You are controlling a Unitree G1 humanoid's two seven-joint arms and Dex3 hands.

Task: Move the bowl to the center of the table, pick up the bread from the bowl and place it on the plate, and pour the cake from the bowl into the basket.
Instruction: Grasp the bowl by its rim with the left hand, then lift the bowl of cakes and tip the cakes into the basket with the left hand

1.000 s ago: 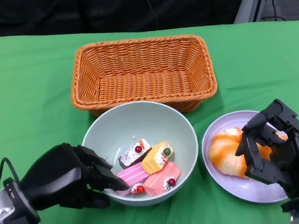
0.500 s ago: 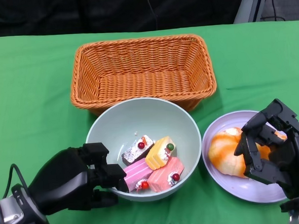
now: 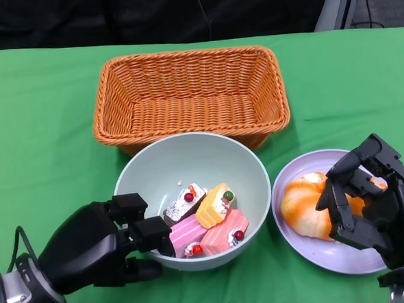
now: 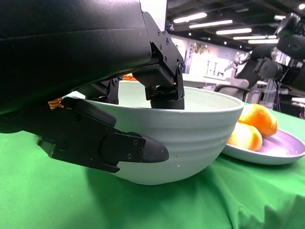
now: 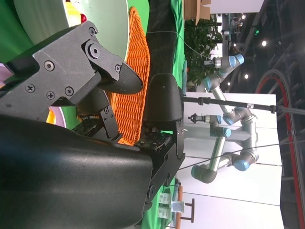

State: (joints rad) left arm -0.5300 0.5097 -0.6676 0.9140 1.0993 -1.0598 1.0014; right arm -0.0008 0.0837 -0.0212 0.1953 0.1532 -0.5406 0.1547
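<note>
The left hand, at the lower left of the frame, grips the rim of the pale green bowl, fingers inside and thumb under the outer wall. The bowl sits at centre, just below the wicker basket, with cake pieces in it. At lower right the right hand hovers with fingers nearly closed over the bread on the lilac plate, green surface beneath

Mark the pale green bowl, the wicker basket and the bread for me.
Pale green bowl (image 3: 189,159): head view, bare inner wall.
Orange wicker basket (image 3: 185,108): head view, woven floor.
Orange bread (image 3: 297,200): head view, top crust.
</note>
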